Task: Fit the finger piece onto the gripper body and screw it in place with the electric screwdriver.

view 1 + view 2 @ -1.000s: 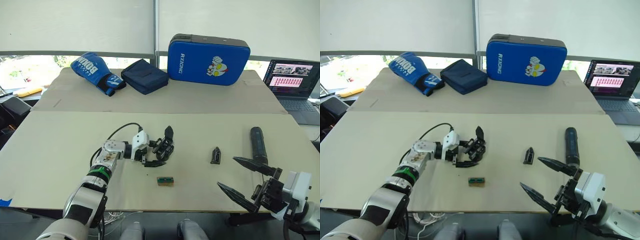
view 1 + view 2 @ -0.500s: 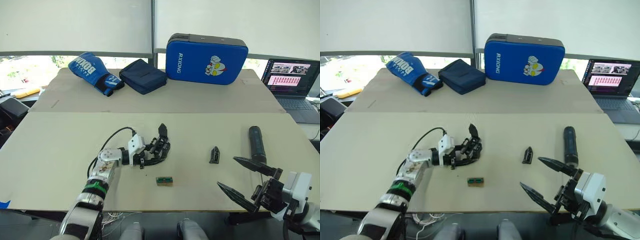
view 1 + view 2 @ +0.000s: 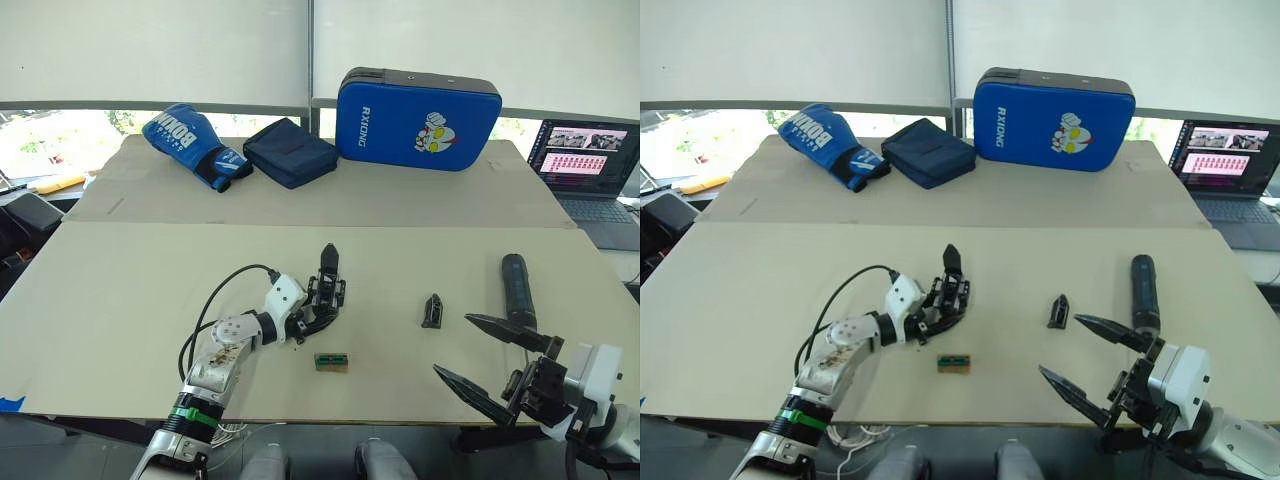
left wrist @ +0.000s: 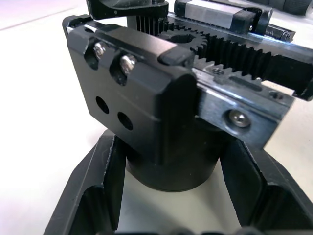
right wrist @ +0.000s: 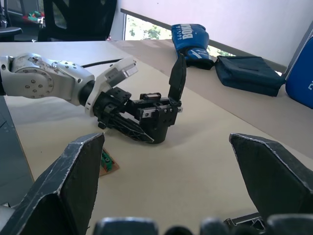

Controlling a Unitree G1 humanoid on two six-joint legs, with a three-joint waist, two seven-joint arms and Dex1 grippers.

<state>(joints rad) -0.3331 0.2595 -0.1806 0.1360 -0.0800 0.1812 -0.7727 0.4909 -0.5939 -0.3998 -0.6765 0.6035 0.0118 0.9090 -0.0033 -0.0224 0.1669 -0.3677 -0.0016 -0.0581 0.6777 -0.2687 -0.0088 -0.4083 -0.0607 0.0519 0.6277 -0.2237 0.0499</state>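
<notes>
Since a second ago my left arm has swung its elbow down toward the lower left of the frame, and the left gripper [image 3: 322, 300] now reaches right, the gripper body, its own claw pointing at the top of the frame, sitting between its fingers [image 4: 88, 196] just left of centre. From the wrist view the fingers flank the body's round base, and I judge them closed on it, though I can't see the contact itself. My right gripper [image 3: 490, 362] hangs at the lower right, claws spread wide and holding nothing. Finger piece [image 3: 431, 311] lies right of centre on the table [image 3: 120, 280], untouched; screwdriver [image 3: 515, 288] lies further right, just above my right claw. A green-topped block [image 3: 330, 361] sits just below the left gripper. Risks from here, as I read it: the hold on that round base looks shallow, so the body could twist or slip out as I lift or tilt it. Reaching for the finger piece, my long right claw could nudge the screwdriver and roll it away.
</notes>
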